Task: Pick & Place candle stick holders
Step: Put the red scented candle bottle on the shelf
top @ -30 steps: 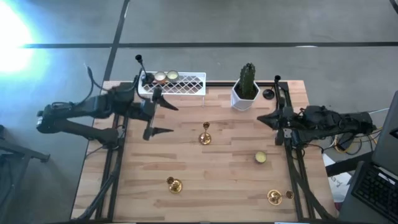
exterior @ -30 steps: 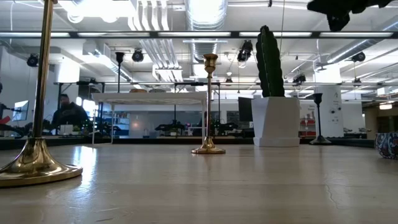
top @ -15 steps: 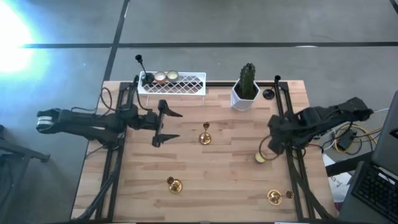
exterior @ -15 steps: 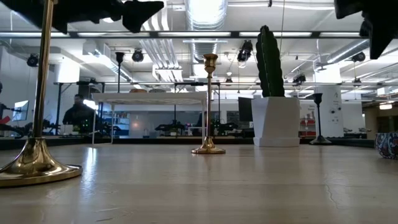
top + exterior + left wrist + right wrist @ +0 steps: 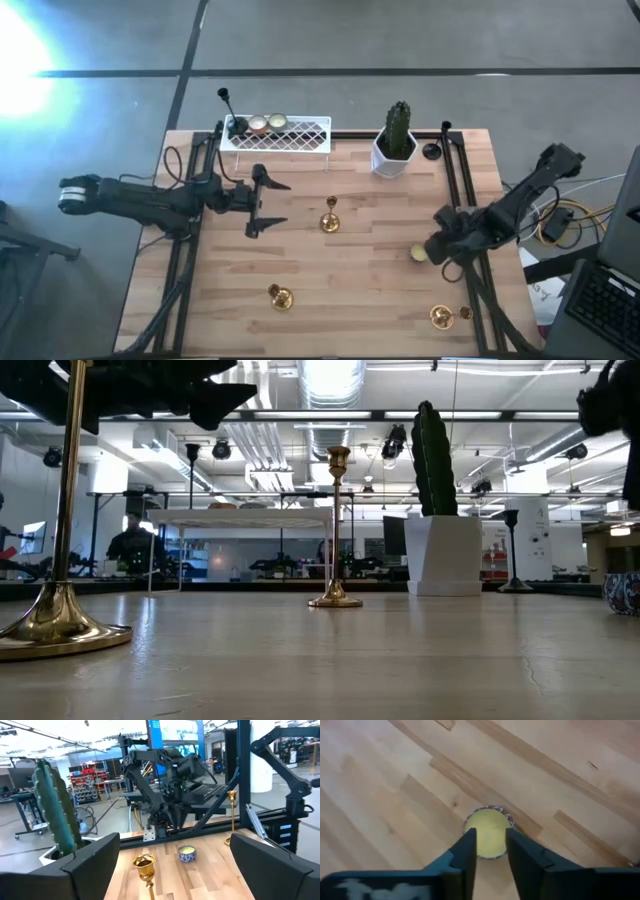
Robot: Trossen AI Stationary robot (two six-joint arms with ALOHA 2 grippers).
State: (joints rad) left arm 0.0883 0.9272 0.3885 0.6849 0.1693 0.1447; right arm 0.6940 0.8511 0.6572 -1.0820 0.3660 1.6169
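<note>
While two cups (image 5: 267, 123) fill the tray (image 5: 300, 133), three gold holders (image 5: 330, 219) stand

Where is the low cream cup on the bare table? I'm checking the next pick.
In the high view, the cream cup sits on the table's right side, just under the right claw, with the cactus pot farther back.

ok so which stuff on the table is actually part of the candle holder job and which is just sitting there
Part of the job:
- gold stemmed holders: centre, front left, front right
- low cream cup under the right claw
- two low cups in the tray
- black stemmed holders: back left, back right

Just lying about:
- white lattice tray
- cactus in white pot
</note>
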